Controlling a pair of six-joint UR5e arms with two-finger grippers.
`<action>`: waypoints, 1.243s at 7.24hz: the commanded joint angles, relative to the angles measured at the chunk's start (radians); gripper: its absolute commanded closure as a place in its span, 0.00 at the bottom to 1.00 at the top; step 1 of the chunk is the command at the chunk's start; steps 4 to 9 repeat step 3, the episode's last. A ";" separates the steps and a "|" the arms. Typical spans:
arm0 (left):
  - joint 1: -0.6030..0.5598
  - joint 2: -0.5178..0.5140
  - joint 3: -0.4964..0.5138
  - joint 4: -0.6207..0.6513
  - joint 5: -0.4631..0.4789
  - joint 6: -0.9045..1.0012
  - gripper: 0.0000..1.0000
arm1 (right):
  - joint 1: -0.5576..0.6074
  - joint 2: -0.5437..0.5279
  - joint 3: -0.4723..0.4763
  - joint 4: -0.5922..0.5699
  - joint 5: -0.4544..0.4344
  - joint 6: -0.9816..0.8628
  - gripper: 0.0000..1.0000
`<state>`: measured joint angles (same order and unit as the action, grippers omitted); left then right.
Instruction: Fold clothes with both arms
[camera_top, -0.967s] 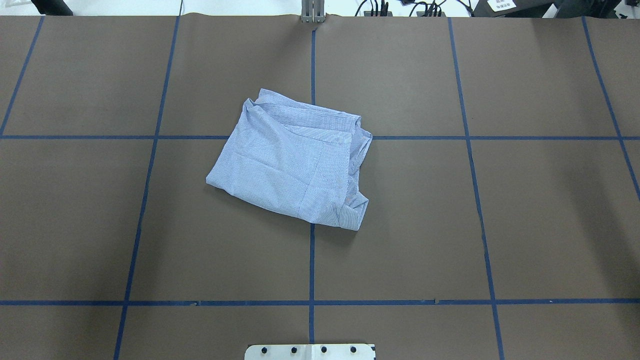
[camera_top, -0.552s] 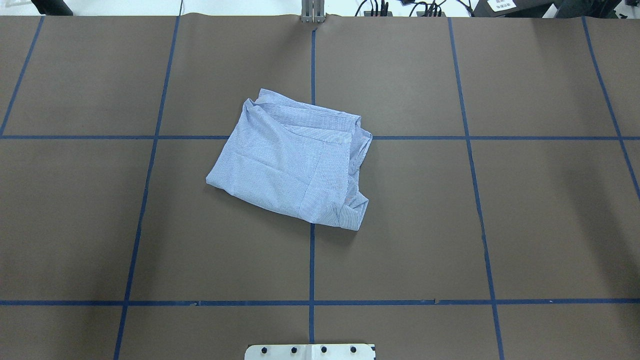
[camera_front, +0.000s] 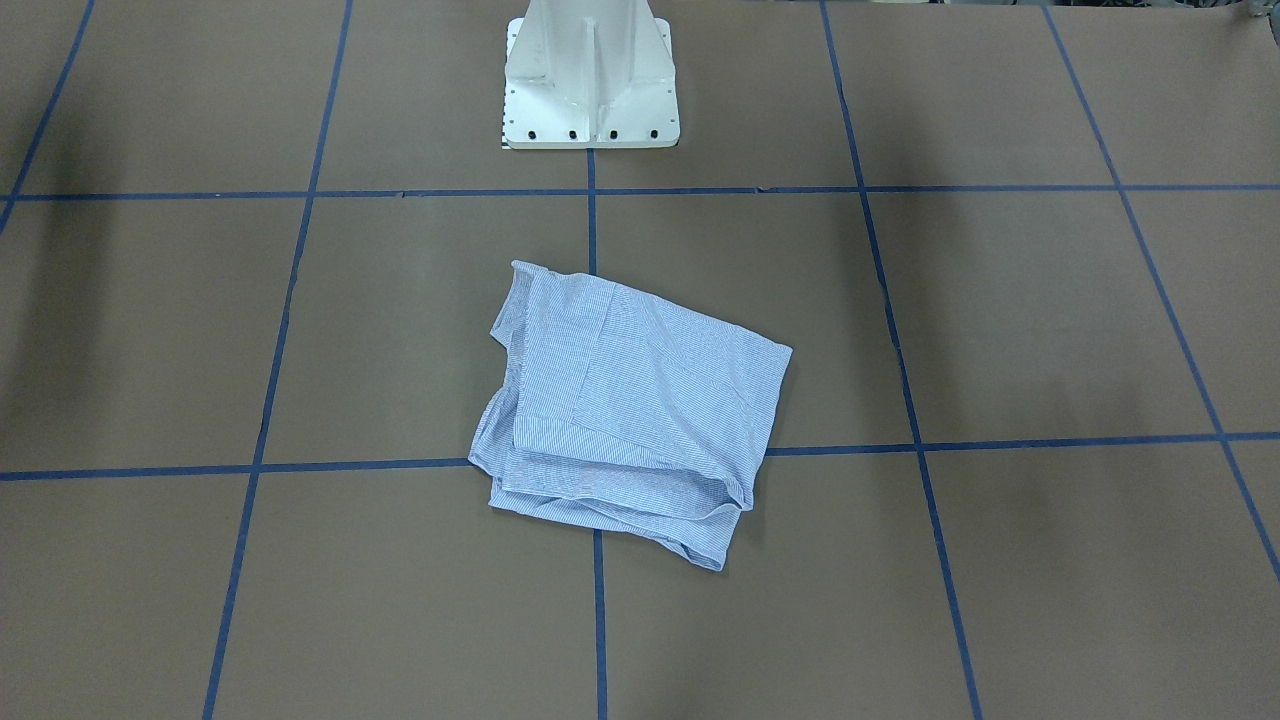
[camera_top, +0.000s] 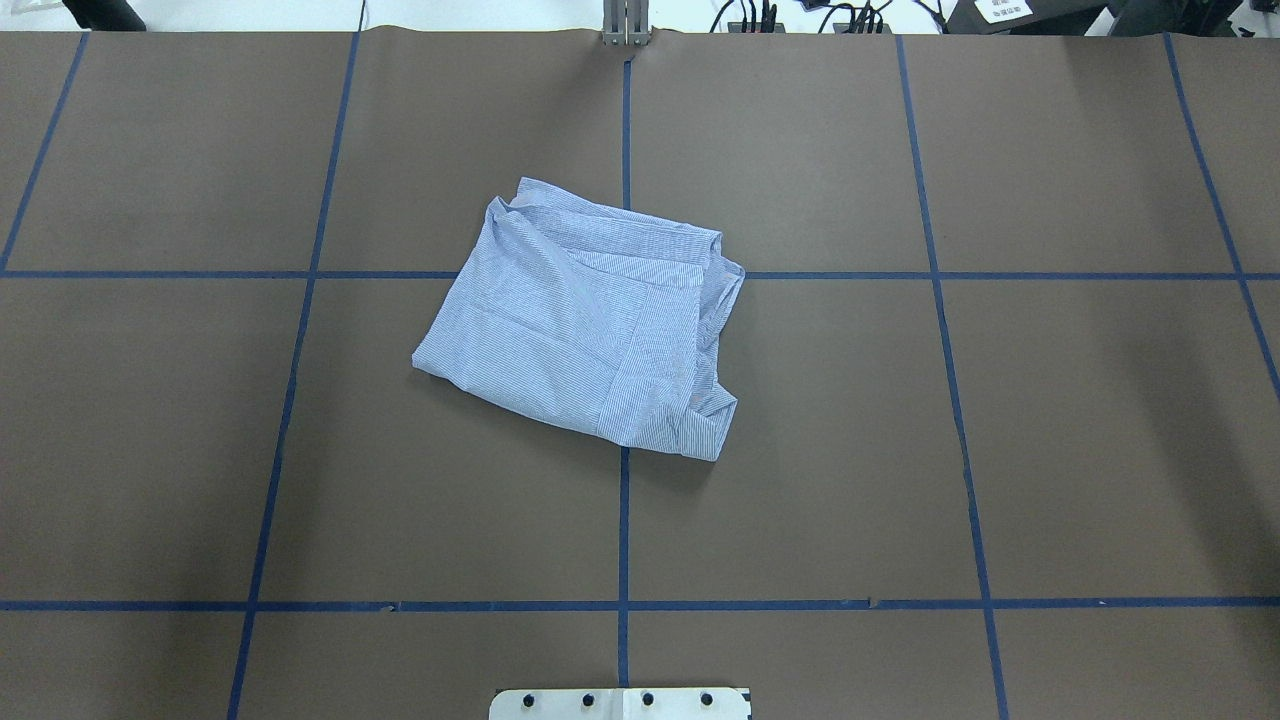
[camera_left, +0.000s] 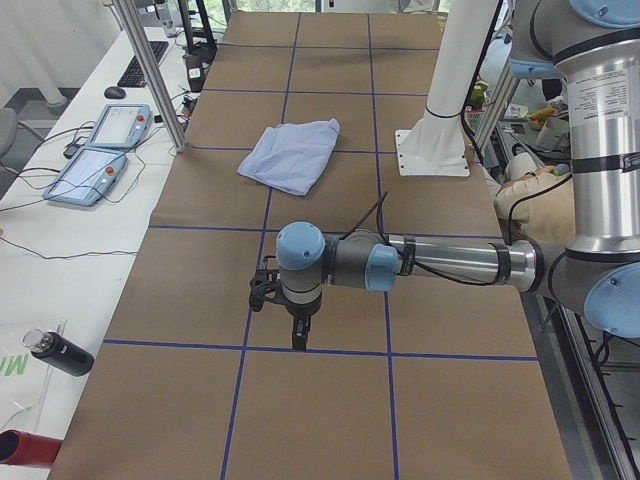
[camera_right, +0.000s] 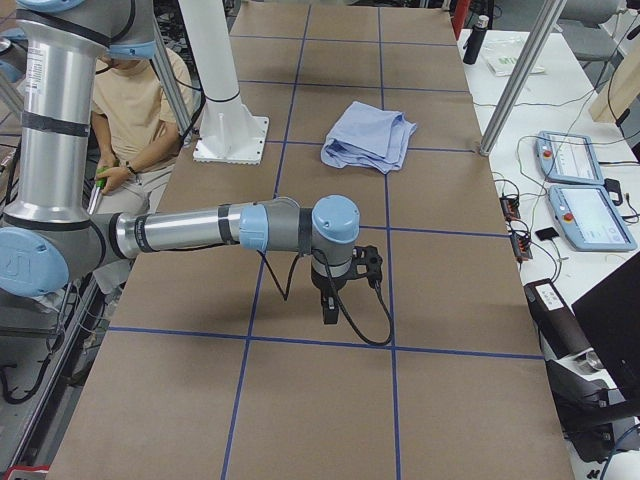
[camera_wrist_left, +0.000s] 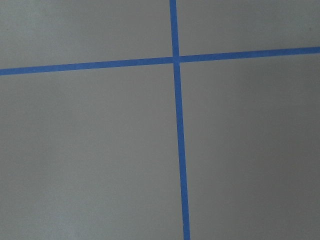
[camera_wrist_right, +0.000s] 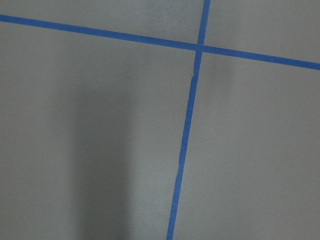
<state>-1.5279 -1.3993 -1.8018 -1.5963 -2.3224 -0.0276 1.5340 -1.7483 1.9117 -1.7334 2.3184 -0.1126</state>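
Left gripper (camera_left: 298, 338) and right gripper (camera_right: 328, 315) — well apart from folded shirt (camera_top: 580, 320)

The shirt (camera_top: 585, 315) lies folded over itself, so its inner layers and its underside are hidden. The left gripper (camera_left: 298, 335) shows only in the left side view, small and dark above the table, and whether its jaws stand apart cannot be told. The same holds for the right gripper (camera_right: 328, 305) in the right side view. The white pedestal (camera_top: 620, 703) is cut off by the overhead view's near edge and by the front-facing view's top edge. A seated person (camera_right: 128, 115) on the robot's side of the table is partly hidden behind the right arm (camera_right: 180, 230).
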 joint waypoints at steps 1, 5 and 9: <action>0.000 -0.001 -0.001 -0.010 0.000 0.000 0.00 | 0.000 0.003 0.003 0.000 -0.001 0.002 0.00; 0.000 -0.003 0.001 -0.033 0.002 -0.003 0.00 | 0.000 0.009 0.001 0.000 -0.004 0.002 0.00; 0.000 -0.003 0.001 -0.033 0.002 -0.003 0.00 | 0.000 0.009 0.001 0.000 -0.004 0.002 0.00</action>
